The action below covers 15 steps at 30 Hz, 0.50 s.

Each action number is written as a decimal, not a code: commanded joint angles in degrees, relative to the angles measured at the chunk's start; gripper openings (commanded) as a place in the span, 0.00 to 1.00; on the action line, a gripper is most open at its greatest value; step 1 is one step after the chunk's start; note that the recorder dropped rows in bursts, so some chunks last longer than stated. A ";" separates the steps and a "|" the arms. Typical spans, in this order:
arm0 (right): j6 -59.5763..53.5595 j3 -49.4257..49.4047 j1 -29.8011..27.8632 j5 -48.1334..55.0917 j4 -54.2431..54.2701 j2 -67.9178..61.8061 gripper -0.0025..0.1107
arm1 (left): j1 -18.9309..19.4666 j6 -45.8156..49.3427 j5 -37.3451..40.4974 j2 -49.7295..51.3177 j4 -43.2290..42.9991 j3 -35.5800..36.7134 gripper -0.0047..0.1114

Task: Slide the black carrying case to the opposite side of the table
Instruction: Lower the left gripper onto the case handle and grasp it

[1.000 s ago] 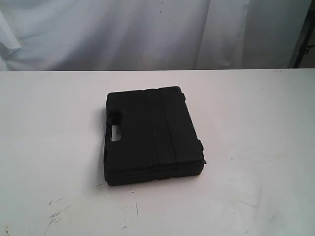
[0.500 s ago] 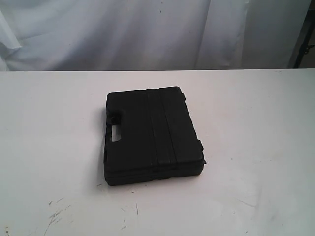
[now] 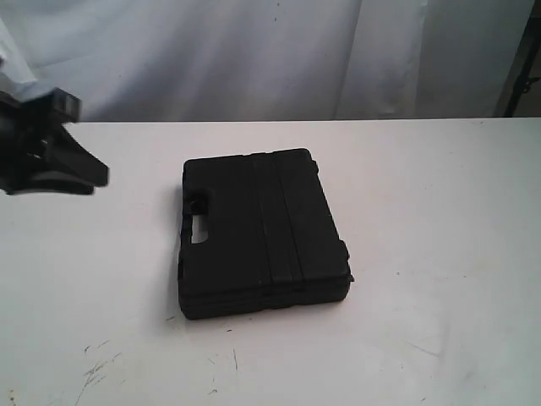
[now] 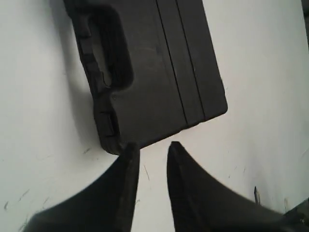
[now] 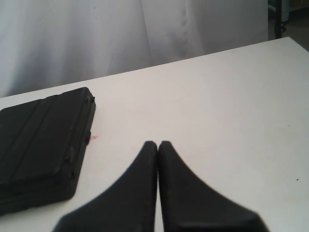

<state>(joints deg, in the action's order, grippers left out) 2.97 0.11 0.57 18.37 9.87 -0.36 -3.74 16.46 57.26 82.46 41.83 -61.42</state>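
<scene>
Centrally on white table (image 3: pixel 439 211), ribbed black case (image 3: pixel 262 233), handle cut-out (image 3: pixel 201 228); left claw (image 4: pixel 152 145) slightly apart, right claw (image 5: pixel 158 143) together.

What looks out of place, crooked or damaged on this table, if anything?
Nothing is spilled or broken. The black case lies flat and closed, turned only slightly against the far edge of the table. The table has dark scuff marks at the lower left of the exterior view. They look like ordinary wear.
</scene>
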 commanded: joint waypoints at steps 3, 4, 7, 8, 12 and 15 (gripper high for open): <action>-0.02 -0.11 -0.57 0.01 0.18 0.36 0.02 | -6.33 1.40 -0.31 15.19 -2.75 -6.11 0.23; -0.02 -0.11 -0.57 0.01 0.18 0.36 0.02 | -7.23 0.44 -0.04 17.23 -5.01 -8.11 0.23; -0.02 -0.11 -0.57 0.01 0.18 0.36 0.02 | -9.51 -5.78 0.20 22.28 -14.89 -14.93 0.23; -0.02 -0.11 -0.57 0.01 0.18 0.36 0.02 | -10.20 -8.52 0.43 23.58 -18.90 -17.16 0.23; -0.02 -0.11 -0.57 0.01 0.18 0.36 0.02 | -11.62 -12.45 0.57 27.71 -27.23 -23.26 0.23; -0.02 -0.11 -0.57 0.01 0.18 0.36 0.02 | -11.62 -13.70 -0.60 30.71 -24.69 -25.43 0.23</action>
<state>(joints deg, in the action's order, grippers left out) 2.97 0.11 0.57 18.37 9.92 -0.36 -14.90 4.63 57.52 110.80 16.61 -84.83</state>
